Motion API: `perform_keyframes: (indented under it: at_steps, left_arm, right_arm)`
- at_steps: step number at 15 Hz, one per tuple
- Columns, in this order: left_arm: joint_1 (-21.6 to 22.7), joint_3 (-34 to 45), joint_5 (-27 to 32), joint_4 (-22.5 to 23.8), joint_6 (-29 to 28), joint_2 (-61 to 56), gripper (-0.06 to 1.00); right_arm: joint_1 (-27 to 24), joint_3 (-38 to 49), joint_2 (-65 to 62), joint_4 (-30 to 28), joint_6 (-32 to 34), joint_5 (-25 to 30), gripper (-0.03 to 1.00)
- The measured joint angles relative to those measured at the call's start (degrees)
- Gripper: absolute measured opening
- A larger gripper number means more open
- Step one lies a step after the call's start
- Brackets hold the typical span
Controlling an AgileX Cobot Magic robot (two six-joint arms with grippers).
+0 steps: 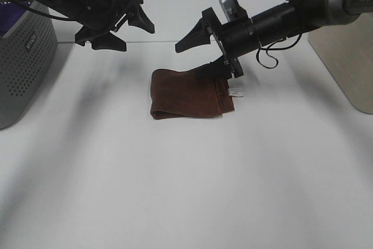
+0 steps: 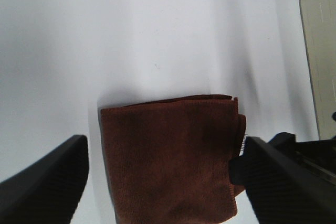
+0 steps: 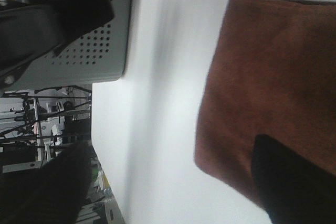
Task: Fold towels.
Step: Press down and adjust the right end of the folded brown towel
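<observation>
A bare white table point(image 1: 175, 196) is seen in the foreground. At its middle a brown towel point(image 1: 186, 94) is laid flat, folded into a thick rectangle, and a small white label point(image 1: 235, 92) is shown at its right edge. At the towel's far right corner the right gripper point(image 1: 199, 56) is held with its jaws spread wide. Its lower finger point(image 1: 214, 70) is placed over the cloth at that corner, while the upper finger is raised clear, so the towel is not pinched. Further back on the left, the left gripper point(image 1: 133, 34) is held above the table, well apart from the towel, with its jaws likewise spread. A grey perforated box point(image 1: 23, 68) is set at the far left edge, and a beige panel point(image 1: 349, 68) at the far right.
</observation>
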Motion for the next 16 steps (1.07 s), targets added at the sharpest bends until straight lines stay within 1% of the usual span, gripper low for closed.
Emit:
perform_keyframes:
  at_steps: [4,5,6,7,9,12,13,15,16]
  left_arm:
    - [0.00,0.00,0.46,0.52,0.00,0.00,0.76]
    - [0.00,0.00,0.80,0.74,0.00,0.00,0.76]
    - [0.00,0.00,1.20,1.03,0.00,0.00,0.76]
    - [0.00,0.00,1.49,1.55,0.00,0.00,0.76]
    - [0.00,0.00,1.55,2.41,0.00,0.00,0.76]
    - [0.00,0.00,1.60,2.58,0.00,0.00,0.76]
    - [0.00,0.00,1.83,2.58,0.00,0.00,0.76]
    - [0.00,0.00,2.86,2.64,0.00,-0.29,0.76]
    - [0.00,0.00,3.72,2.75,0.00,-0.86,0.76]
  right_arm:
    - [-1.09,0.00,2.75,1.95,-1.72,-3.61,0.79]
    - [-2.12,0.00,2.75,2.06,-1.72,-4.58,0.79]
    - [-3.09,0.00,2.75,0.74,-1.03,-5.73,0.79]
    - [-3.95,0.00,2.75,-2.18,0.52,-7.10,0.79]
    - [-4.07,0.00,2.75,-8.31,3.09,-8.42,0.78]
    - [-4.07,-0.17,2.35,-12.09,4.53,-9.17,0.78]
    - [-4.07,-0.17,1.55,-14.50,4.76,-9.40,0.78]
    - [-4.07,-0.17,-1.26,-20.40,6.99,-9.57,0.78]
    - [-4.07,-0.17,-3.27,-24.64,9.28,-9.74,0.78]
